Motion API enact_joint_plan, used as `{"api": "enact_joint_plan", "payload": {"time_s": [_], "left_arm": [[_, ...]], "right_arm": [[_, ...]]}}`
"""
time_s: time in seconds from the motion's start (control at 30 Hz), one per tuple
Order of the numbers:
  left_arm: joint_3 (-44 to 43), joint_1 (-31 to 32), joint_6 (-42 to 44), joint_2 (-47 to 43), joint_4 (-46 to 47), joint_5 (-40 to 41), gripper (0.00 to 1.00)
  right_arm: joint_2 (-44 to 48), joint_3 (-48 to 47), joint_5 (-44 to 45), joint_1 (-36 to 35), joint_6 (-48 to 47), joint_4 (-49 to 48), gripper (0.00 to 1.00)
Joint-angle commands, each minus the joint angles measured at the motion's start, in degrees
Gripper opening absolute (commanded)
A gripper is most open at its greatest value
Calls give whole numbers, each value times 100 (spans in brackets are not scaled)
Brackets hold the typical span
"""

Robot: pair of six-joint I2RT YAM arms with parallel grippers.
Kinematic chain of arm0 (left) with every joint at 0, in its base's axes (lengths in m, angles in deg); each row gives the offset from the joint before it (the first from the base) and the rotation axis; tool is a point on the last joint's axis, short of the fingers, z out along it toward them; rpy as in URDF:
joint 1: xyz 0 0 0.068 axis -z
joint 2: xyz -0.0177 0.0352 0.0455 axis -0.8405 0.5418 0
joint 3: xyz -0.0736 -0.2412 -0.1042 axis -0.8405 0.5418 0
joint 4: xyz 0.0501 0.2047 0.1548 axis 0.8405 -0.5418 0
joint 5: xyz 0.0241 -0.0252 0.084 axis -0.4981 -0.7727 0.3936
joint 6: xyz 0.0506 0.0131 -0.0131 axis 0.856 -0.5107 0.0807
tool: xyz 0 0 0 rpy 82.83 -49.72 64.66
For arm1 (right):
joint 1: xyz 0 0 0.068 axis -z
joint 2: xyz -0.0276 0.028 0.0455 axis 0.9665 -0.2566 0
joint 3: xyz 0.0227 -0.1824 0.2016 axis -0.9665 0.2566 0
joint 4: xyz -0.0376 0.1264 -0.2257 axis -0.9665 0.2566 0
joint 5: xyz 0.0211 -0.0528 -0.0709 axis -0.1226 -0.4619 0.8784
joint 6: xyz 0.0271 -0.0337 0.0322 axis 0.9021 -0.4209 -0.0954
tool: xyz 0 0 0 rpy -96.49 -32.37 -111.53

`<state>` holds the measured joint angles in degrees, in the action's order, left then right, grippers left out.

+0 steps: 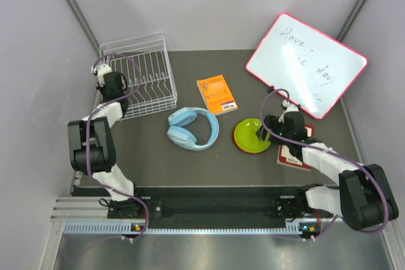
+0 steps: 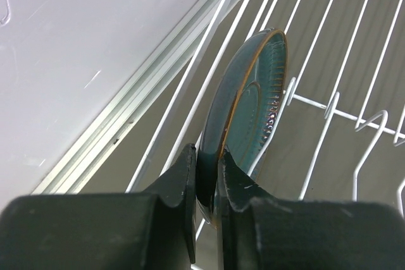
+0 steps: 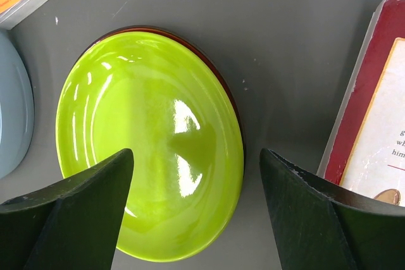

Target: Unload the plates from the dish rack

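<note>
Left claw (image 2: 205, 178): pinching rim of teal-blue plate (image 2: 250, 99), upright in dish rack (image 2: 342, 113).
Right claw (image 3: 196, 156): spread wide over yellow-green plate (image 3: 139, 124), stacked on darker plate (image 3: 224, 82).

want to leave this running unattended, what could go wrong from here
1. The left gripper pinches the teal plate only at its rim, so it could swivel or slip once lifted.
2. That plate stands among the wires of the rack; an angled pull may snag it or drag the rack.
3. The right gripper is open just over the green plate, with the red book beside one finger; a stray move could bump either.
</note>
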<state>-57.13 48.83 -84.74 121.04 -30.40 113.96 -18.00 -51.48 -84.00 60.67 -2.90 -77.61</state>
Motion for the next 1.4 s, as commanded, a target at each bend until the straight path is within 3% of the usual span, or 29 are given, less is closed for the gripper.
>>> {"api": "enact_joint_plan", "payload": {"time_s": [0.0, 0.33, 0.83, 0.97, 1.0, 1.1, 1.23, 1.37], "left_arm": [[-73, -8, -263, 222, 322, -52, 0], [189, 255, 212, -515, 628, 439, 0], [743, 774, 1100, -1605, 1499, 1293, 0], [578, 818, 943, -2193, 896, 1214, 0], [325, 818, 794, -2256, 249, 1188, 0], [-72, 818, 136, -2659, -947, 330, 0], [49, 966, -857, -3319, -1566, -990, 0], [400, 1020, -1553, -3837, -1542, -3165, 0]], "right_arm": [[124, -27, -19, 66, -110, -133, 80], [18, -71, -90, 75, -136, -133, 80], [633, 26, -19, 66, -110, 236, 80], [1098, 96, -11, 57, -57, 481, 80], [1195, 113, -11, 57, -40, 517, 80], [1529, 96, 60, 66, 13, 807, 80], [2090, 8, -1, 57, 153, 1176, 80], [2583, 34, -239, 48, 373, 1186, 80]]}}
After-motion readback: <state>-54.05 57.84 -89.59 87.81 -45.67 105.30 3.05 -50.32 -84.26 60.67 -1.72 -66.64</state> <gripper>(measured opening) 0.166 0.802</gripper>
